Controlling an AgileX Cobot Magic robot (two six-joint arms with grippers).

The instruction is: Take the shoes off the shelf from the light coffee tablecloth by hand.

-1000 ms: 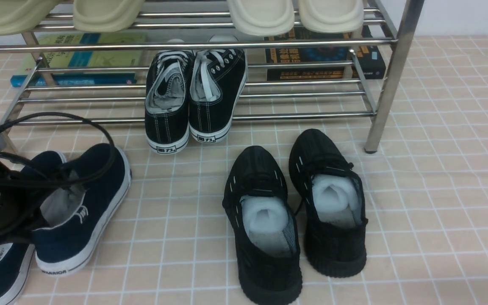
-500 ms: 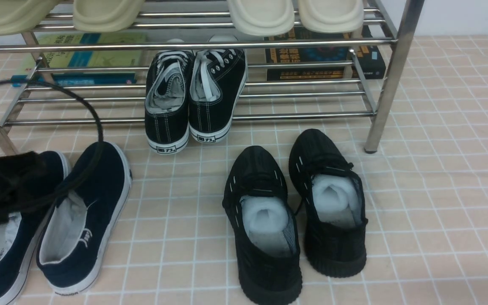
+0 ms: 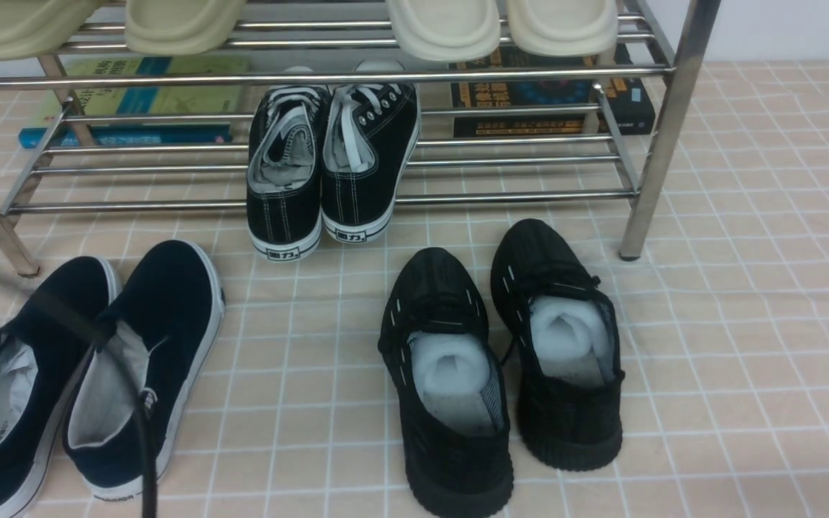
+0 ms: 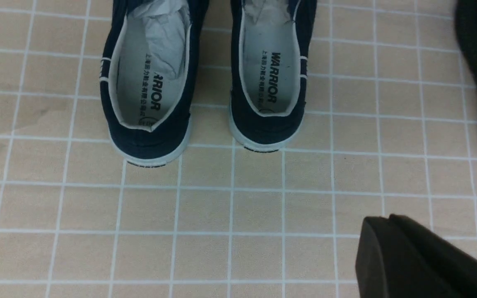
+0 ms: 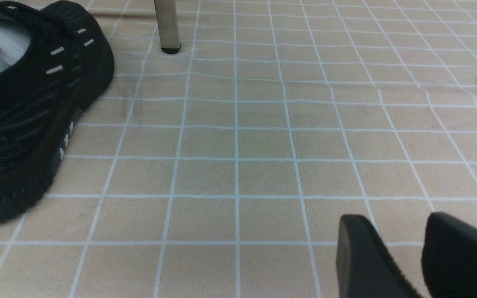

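The shoes (image 3: 170, 309) sit side by side on the light coffee tablecloth (image 3: 745, 360) covering the surface, in front of the shelf (image 3: 663, 144) and off its rails. A black cable (image 3: 147, 460) crosses them. The right fingers (image 5: 362, 256) hover narrowly apart, holding nothing. The left fingers (image 4: 408, 256) show only partly, so their spread cannot be told

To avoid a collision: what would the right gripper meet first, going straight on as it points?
Probably only bare light coffee tablecloth; the black trainer lies to one side of the right gripper. Depth is unclear.
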